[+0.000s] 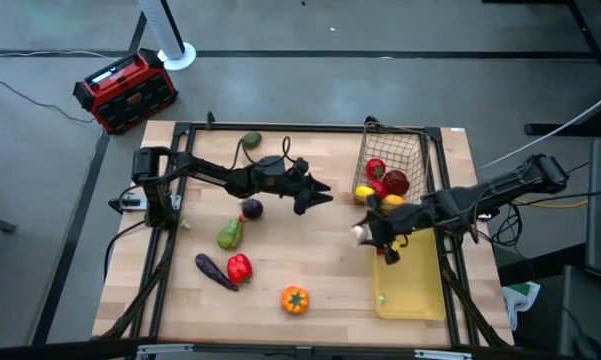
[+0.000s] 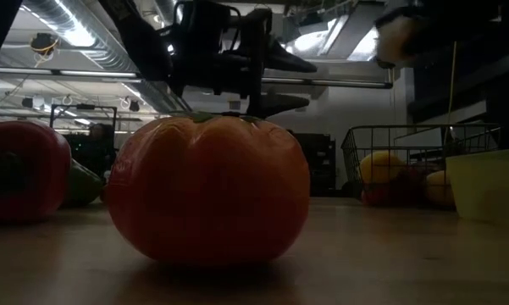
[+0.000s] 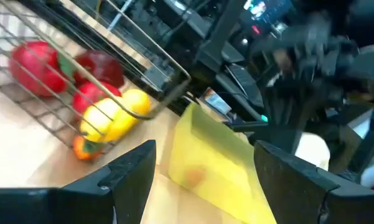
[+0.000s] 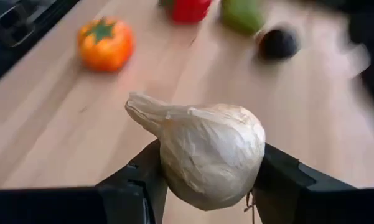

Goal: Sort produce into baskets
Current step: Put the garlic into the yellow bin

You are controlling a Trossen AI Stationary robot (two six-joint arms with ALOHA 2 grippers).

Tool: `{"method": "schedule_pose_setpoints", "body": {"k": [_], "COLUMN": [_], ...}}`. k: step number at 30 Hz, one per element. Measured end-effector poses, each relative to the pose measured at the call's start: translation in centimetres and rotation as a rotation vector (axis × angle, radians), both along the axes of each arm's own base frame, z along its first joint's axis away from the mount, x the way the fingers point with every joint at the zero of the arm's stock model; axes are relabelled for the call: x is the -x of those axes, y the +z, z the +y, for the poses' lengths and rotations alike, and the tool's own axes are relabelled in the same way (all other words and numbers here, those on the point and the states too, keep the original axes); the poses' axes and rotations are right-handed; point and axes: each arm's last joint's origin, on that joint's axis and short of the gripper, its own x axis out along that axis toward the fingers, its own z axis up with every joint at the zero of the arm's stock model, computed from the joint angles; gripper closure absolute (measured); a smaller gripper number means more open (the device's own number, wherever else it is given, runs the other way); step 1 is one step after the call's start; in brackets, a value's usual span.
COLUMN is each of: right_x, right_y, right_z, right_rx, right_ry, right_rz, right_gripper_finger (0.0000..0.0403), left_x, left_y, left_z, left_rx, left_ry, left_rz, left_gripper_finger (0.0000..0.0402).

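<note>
White papery garlic bulb point(image 4: 205, 152): your right gripper point(image 4: 208, 186) clamps it between both dark fingers, above the wooden table point(image 1: 310, 260) at the near end of the wire basket, just beside the yellow tray.
Right gripper: closed on the garlic, which shows in your high view as a pale knob point(image 1: 363, 234) at the fingertips.
Left gripper point(image 1: 318, 193): you see its jaws standing apart with nothing between them, over the middle of the table and pointing toward the basket.
Dark wire-mesh square basket point(image 1: 400, 160): it sits at the far right of the table, holding red fruits point(image 1: 390, 180), a yellow lemon point(image 1: 364, 193) and an orange piece.
Flat yellow plastic rectangular tray point(image 1: 410, 285): it lies just in front of the basket, on the right edge.
Loose produce, left half: you have a green piece at the far edge point(image 1: 251, 141), a dark round fruit point(image 1: 251, 209), a green avocado point(image 1: 230, 234), a purple eggplant point(image 1: 214, 270), a red pepper point(image 1: 239, 267) and an orange tomato-shaped piece point(image 1: 294, 299).
Red-and-black box point(image 1: 125, 90): on the floor beyond the table's far left corner.
</note>
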Motion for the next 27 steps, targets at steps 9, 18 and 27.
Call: {"method": "schedule_pose_setpoints", "body": {"k": [9, 18, 27], "right_x": [3.5, 5.0, 5.0], "right_y": [-2.1, -2.8, -2.8], "right_z": [2.6, 3.7, 3.7], "right_rx": [-0.266, -0.330, -0.378], "right_ry": [-0.081, -0.184, -0.233], "right_rz": [0.428, 0.577, 0.605], "right_gripper_finger": [0.0221, 0.0221, 0.0221], "left_x": [0.1, 0.3, 1.0], "left_y": [0.0, -0.5, -0.5], "left_z": [0.6, 1.2, 4.1], "left_rx": [-0.022, -0.135, -0.125], "left_ry": [0.011, 0.017, 0.098], "left_rz": [0.004, 0.045, 0.058], "left_gripper_finger": [0.0137, 0.0147, 0.0149]}}
